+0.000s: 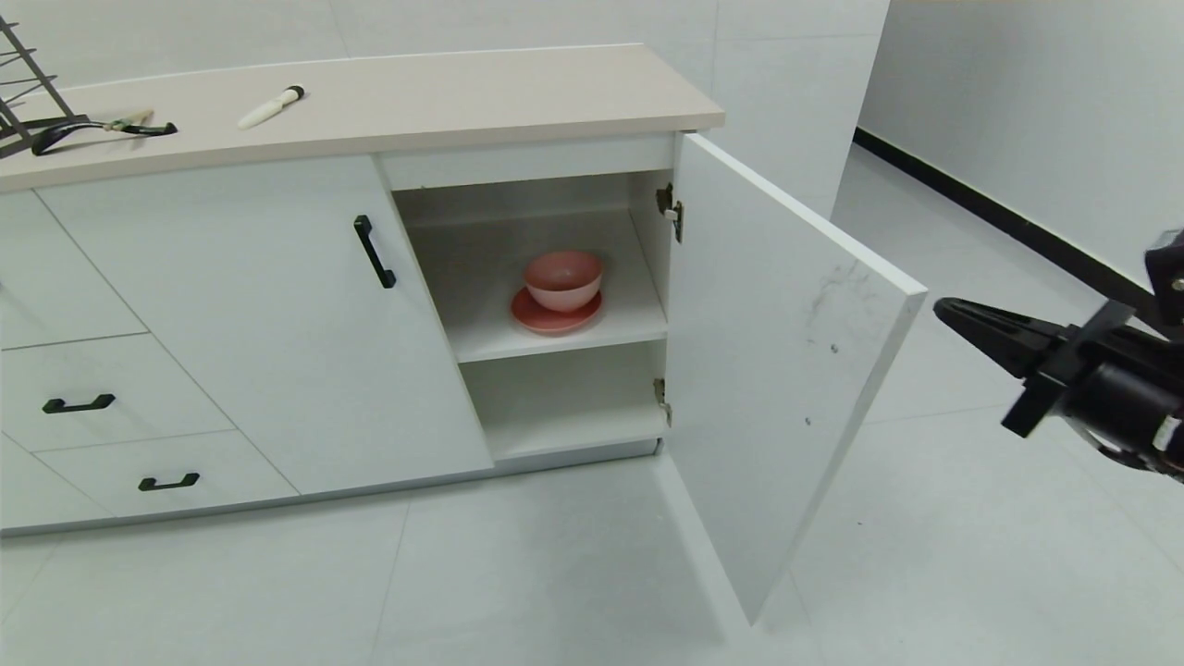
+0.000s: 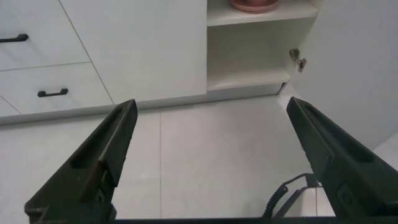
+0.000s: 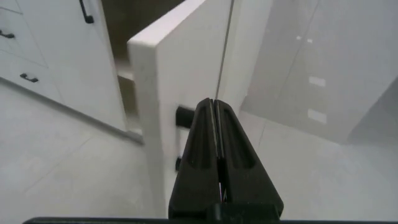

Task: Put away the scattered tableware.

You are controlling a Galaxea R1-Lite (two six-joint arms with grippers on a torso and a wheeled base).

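Observation:
A pink bowl [image 1: 563,278] rests on a pink plate [image 1: 555,317] on the upper shelf of the white cabinet, whose right door [image 1: 786,351] stands wide open. The plate's rim [image 2: 255,5] also shows in the left wrist view. My right gripper [image 1: 943,312] is shut with nothing in it and hovers just right of the door's free edge. In the right wrist view its tip [image 3: 214,102] sits close in front of the door edge [image 3: 180,74], by the black door handle [image 3: 185,116]. My left gripper [image 2: 211,106] is open and empty, low over the floor facing the cabinet.
On the countertop [image 1: 481,92] lie a white utensil with a black end [image 1: 270,106] and a black-handled utensil [image 1: 102,129], beside a wire rack [image 1: 28,92]. The left door [image 1: 277,324] is closed, and drawers [image 1: 79,403] sit further left. Tiled floor spreads in front.

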